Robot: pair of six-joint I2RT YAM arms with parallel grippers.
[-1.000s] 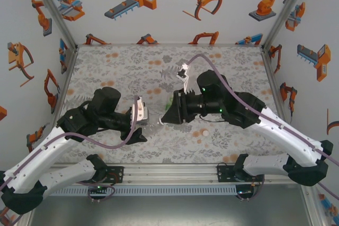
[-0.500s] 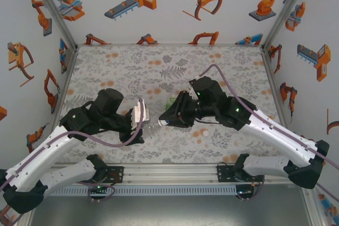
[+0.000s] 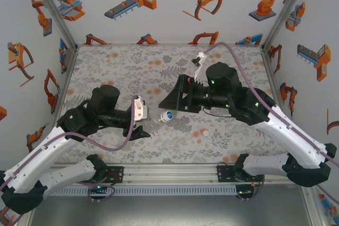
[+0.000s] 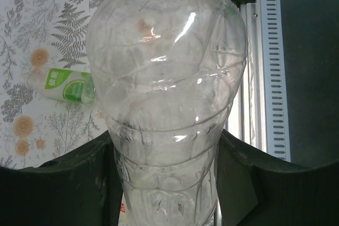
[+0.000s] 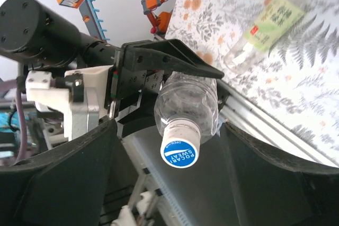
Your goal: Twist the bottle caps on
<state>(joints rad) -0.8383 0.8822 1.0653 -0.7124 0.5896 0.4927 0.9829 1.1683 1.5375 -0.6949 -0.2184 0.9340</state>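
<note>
Clear plastic, empty-looking: the bottle (image 4: pixel 167 78) is pinched round its body by the left pincer (image 4: pixel 165 183) and held off the counter (image 3: pixel 122 67), with a blue-topped cap (image 5: pixel 180 147) seated on its neck. The right pincer (image 5: pixel 169 183) is spread wide, facing that cap without touching it. A green-labelled bottle (image 5: pixel 270 22) is seen lying on the counter beyond, and a loose white cap (image 3: pixel 204 132) lies apart.

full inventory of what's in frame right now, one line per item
clear bottle: 1, plain clear, held in the left tool
blue-topped cap: 1, white and blue, on the clear bottle's neck
green-label bottle: 1, clear, lying on the table
yellow-green-label bottle: 1, clear, lying on the table
loose cap: 1, pale, on the table
table: 1, grey floral print
left tool: 1, black, shut on the clear bottle
right tool: 1, black, open, either side of the blue-topped cap
</note>
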